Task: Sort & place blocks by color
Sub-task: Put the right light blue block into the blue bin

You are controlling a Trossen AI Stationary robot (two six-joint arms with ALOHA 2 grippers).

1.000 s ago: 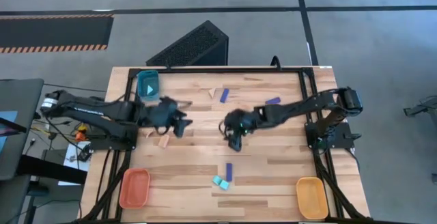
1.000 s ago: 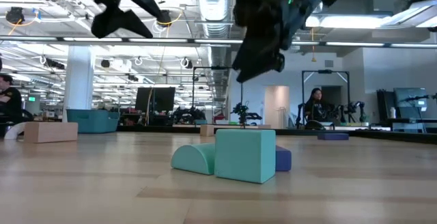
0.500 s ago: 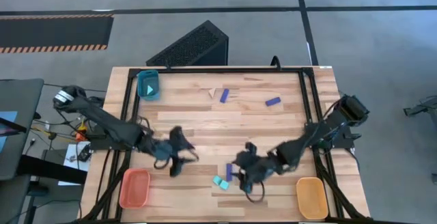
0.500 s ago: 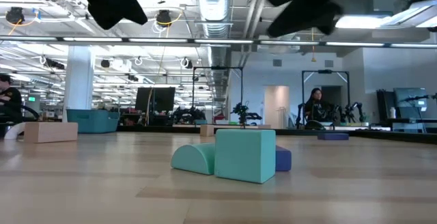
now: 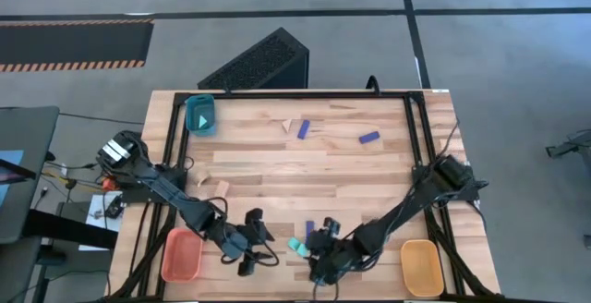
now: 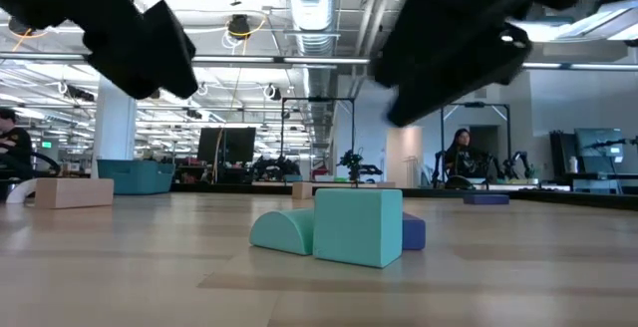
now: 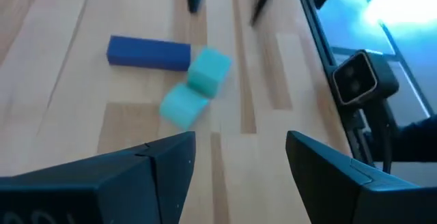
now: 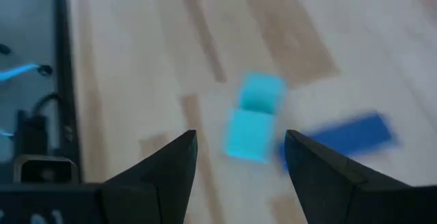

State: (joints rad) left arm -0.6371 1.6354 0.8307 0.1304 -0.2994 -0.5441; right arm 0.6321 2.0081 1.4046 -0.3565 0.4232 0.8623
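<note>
On the wooden surface (image 5: 369,183), both hands hover spread and empty near the front edge: left hand (image 5: 251,248), right hand (image 5: 319,259). Between them lie two cyan blocks (image 7: 194,91) touching a blue bar (image 7: 149,52).

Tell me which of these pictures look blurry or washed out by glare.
Right wrist view: the cyan blocks and blue bar are smeared. Left wrist view: the same blocks are sharper, but bright glare whites out one corner. Low view: both arms are dark, soft shapes against the ceiling lights; the cyan cube is crisp.
</note>
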